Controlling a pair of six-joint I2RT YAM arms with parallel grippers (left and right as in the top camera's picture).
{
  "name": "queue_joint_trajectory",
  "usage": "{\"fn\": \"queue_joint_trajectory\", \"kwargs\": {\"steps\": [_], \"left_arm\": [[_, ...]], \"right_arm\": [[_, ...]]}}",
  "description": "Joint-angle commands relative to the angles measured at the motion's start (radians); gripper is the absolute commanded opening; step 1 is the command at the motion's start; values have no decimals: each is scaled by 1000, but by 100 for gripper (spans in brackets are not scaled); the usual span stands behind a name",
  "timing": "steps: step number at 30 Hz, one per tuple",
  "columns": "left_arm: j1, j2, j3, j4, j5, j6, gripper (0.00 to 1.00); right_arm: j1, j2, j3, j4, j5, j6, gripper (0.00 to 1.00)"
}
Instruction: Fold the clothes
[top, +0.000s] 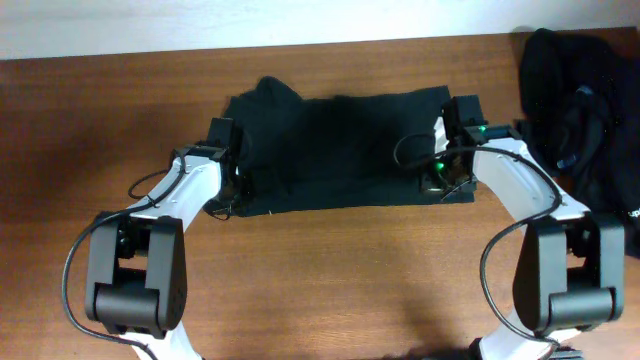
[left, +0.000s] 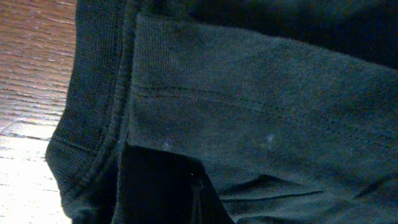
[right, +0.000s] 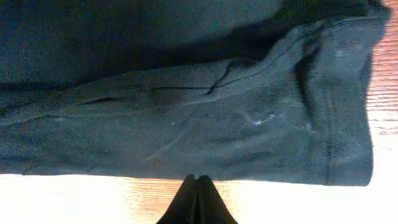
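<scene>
On the wooden table (top: 300, 290), black garment (top: 340, 150) spread wide.

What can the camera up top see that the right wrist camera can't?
Only overhead: the left arm, the right arm, and a black pile at the right end of the table. Only right wrist: the right gripper with its fingertips pressed together, and hem stitching on the dark garment up close. Both: the dark garment lying on the wooden table.
</scene>
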Motion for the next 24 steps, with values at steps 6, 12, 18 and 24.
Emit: {"fn": "queue_joint_trajectory", "kwargs": {"steps": [6, 12, 18, 24], "left_arm": [[2, -29, -10, 3, -14, 13, 0], [2, -29, -10, 3, -15, 13, 0], [2, -29, -10, 3, -15, 13, 0], [3, -29, -10, 3, -15, 13, 0]], "right_arm": [[12, 69, 10, 41, -50, -17, 4], [59, 105, 10, 86, -48, -17, 4], [78, 111, 10, 135, -45, -16, 4], [78, 111, 10, 142, -45, -16, 4]]}}
